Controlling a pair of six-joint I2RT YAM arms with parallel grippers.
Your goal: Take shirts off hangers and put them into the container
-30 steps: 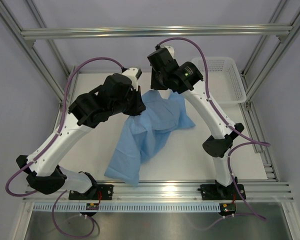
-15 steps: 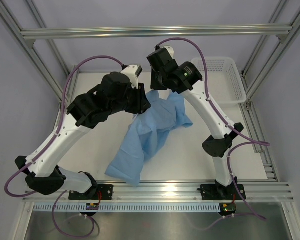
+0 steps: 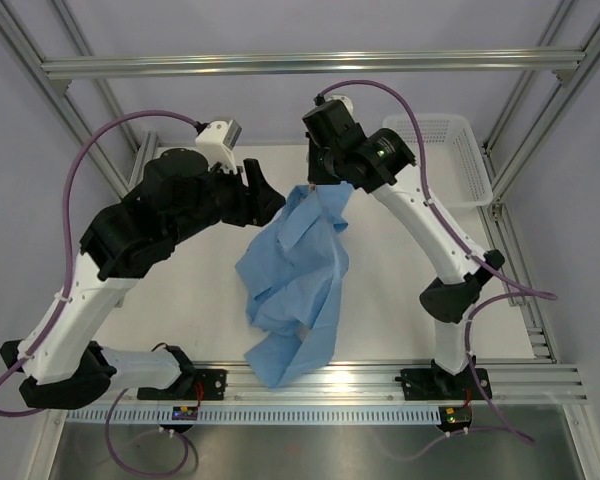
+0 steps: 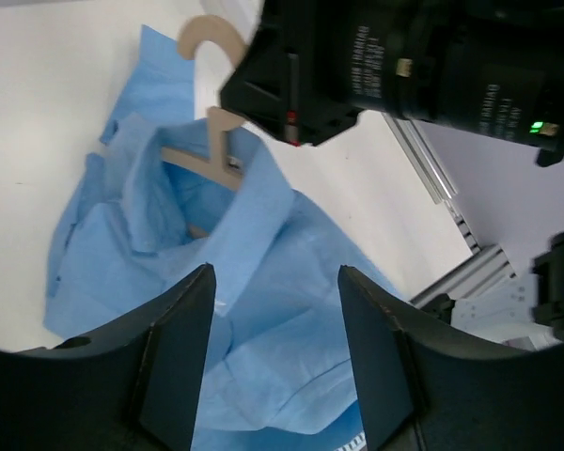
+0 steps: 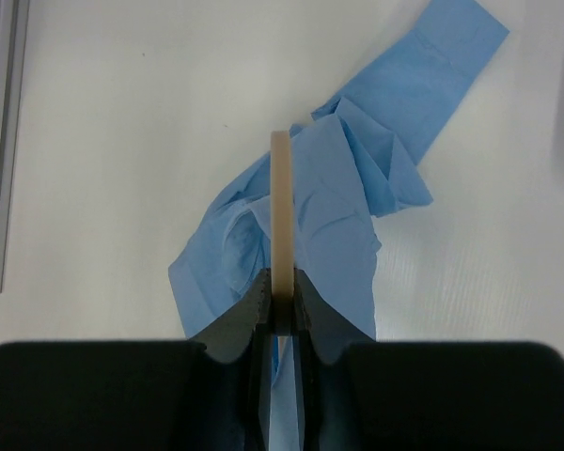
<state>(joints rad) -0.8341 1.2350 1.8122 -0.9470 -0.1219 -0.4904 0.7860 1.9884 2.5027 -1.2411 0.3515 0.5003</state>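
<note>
The hanger is pinched in the right gripper; the left gripper is spread, empty. The limp shirt is probably best gripped at its collar.

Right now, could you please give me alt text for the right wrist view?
Dark jaws pinch a thin tan hanger seen edge-on at centre, with a crumpled light blue shirt bunched around it against the white table. An aluminium rail runs down the left edge.
</note>
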